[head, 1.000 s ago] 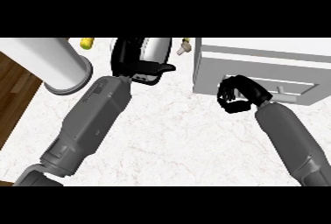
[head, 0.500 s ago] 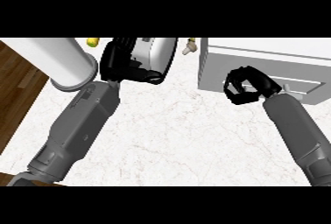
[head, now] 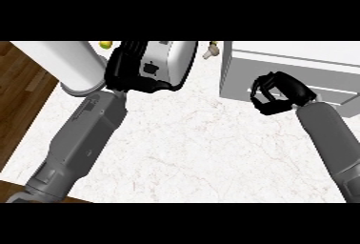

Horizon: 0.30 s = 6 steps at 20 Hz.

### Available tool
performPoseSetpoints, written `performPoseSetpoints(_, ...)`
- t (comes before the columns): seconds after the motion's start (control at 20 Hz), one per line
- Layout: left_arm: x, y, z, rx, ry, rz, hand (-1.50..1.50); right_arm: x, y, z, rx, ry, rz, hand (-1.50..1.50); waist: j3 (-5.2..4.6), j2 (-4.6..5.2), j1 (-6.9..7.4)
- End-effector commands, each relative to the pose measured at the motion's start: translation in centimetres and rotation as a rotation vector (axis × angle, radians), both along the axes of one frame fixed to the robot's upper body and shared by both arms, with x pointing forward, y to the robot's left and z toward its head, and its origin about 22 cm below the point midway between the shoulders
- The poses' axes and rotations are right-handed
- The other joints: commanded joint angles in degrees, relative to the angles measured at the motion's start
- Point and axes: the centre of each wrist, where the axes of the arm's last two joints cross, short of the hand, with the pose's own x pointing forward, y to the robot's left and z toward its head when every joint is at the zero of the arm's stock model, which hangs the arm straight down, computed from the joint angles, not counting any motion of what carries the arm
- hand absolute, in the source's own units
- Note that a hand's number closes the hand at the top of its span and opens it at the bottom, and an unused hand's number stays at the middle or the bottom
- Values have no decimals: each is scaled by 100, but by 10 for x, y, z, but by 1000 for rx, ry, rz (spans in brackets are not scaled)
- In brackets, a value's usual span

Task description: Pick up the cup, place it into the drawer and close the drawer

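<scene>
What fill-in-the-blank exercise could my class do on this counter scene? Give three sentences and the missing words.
1. The left hand is curled round a white ____ near the counter's far edge.
2. The right hand, holding nothing, hangs in front of the grey ____ unit.
3. The counter top looks like white ____ with fine veins.

Missing words: cup; drawer; marble

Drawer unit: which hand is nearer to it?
Right. The right hand overlaps the front of the drawer unit; the left hand is off to its left, over the cup.
</scene>
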Motion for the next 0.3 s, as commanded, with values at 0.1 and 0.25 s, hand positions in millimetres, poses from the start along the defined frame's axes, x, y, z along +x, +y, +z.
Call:
performPoseSetpoints(0.1, -3, 9, -4, -10, 4, -19, -150, 30, -30, 91, -54, -202, -181, 150, -73, 115, 286)
performPoseSetpoints(0.25, -7, 7, -12, -15, 17, -30, -150, 27, -35, 88, -39, -193, -185, 150, -69, 105, 275)
